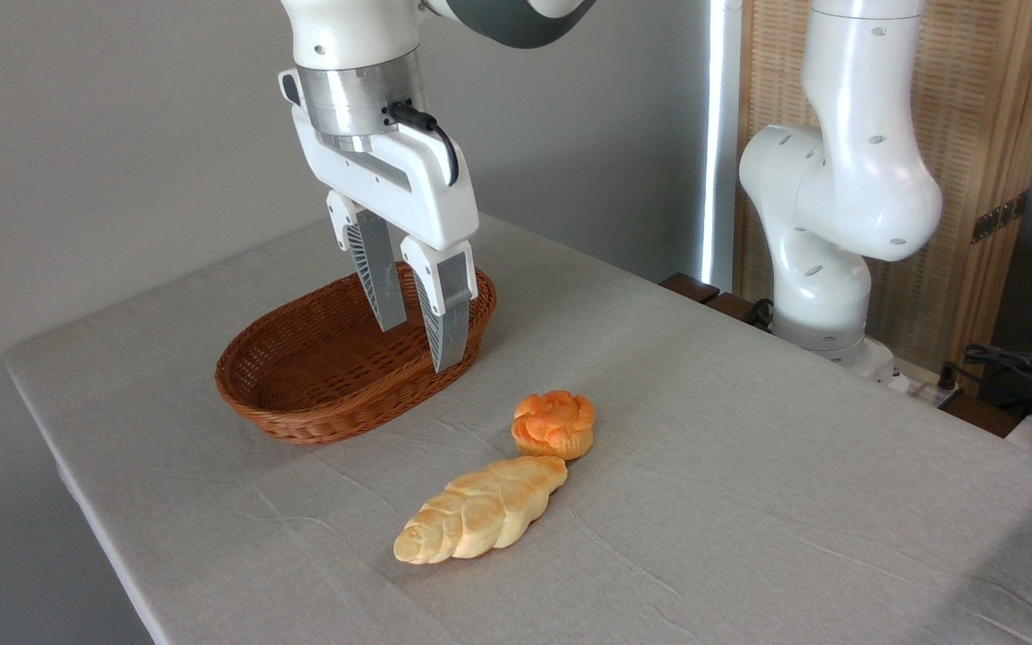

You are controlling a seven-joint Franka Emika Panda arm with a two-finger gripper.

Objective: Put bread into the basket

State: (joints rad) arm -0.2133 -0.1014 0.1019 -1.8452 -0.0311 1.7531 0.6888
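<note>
A: Bread [554, 423], the small orange bun w/ the knotted top — where's it vs the gripper [418, 346]?

B: Down and to the right of the fingertips, well apart from them, sitting upright on the table [749, 466]. Nothing touching it from above.

A: Gripper state?

B: Fingers spread, clear gap btwn them, nothing held. Pointing down, tilted a bit, hanging above the right end of the basket [301, 394]. Tips look level w/ the rim in this view; can't tell if they touch the weave.

A: Basket contents?

B: Interior looks bare wicker where visible; part of it's hidden behind the fingers. It's directly under and to the left of the gripper.

A: Anything else near the bun?

B: Braided loaf [480, 512], pale golden, lying diagonally. Its upper end is right against the bun's lower edge, touching or nearly. It's further from the gripper than the bun, lower in frame.

A: Rest of the arm?

B: Arm base [829, 269] stands well right of the gripper, at the table's far edge.
</note>
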